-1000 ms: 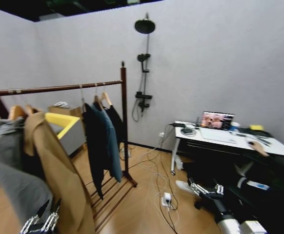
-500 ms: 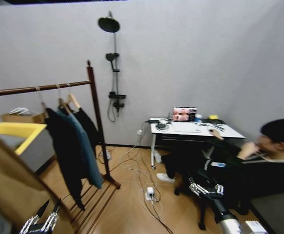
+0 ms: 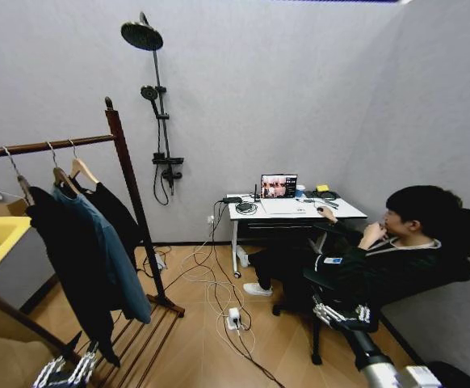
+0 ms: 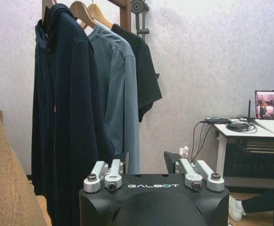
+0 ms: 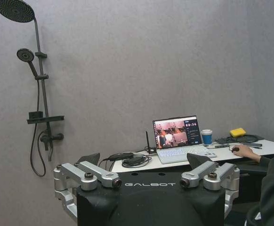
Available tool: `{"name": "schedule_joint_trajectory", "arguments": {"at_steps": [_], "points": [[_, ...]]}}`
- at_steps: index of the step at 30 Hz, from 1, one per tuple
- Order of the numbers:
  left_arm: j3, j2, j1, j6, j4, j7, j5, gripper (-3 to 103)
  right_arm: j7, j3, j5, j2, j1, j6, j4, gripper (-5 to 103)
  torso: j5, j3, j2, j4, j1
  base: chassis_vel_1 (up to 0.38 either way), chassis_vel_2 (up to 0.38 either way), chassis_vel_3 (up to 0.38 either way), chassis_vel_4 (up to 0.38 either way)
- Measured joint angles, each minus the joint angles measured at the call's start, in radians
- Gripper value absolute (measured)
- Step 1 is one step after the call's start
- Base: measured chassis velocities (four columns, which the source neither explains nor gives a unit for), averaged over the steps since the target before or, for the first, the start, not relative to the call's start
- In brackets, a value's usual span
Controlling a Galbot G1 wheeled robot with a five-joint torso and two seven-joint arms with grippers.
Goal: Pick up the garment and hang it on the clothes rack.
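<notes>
Over the last second my whole head view has swept to the right: the clothes rack (image 3: 130, 202) has slid from the middle of the picture toward the left edge, and the desk (image 3: 295, 212) with the laptop (image 3: 279, 186) and a seated person now fill the right side. I read that as the base turning, not as anything in the room moving. The garment (image 3: 110, 212), the short black top on a light wooden hanger, hangs on the rail at the post end, just behind the teal-blue jacket (image 3: 106, 250) and the longer black coat (image 3: 69, 267); in the left wrist view it is the hindmost of the three. So as I judge it, the garment sits on the rack and I am swinging away from it. My left gripper (image 3: 67, 370) rides low at the left edge of the head view, empty, fingers spread apart; my right gripper (image 3: 342, 314) hangs low on the right, also empty and spread. The only writing I can read is "GALBOT" on both gripper housings and the timer "00:36" on the laptop's screen; the rest of the screen text is too small to tell.
</notes>
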Motion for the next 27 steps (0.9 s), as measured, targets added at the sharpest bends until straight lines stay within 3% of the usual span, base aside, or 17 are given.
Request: {"name": "schedule_joint_trajectory", "arguments": {"at_steps": [27], "points": [[0.0,0.0,0.0,0.0,0.0,0.0,0.0,46,0.0,0.0,0.0,0.0,0.0,0.0,0.0,100,-0.0001,0.0,0.0,-0.0003,0.0,0.001,-0.035,-0.034,-0.004]]}}
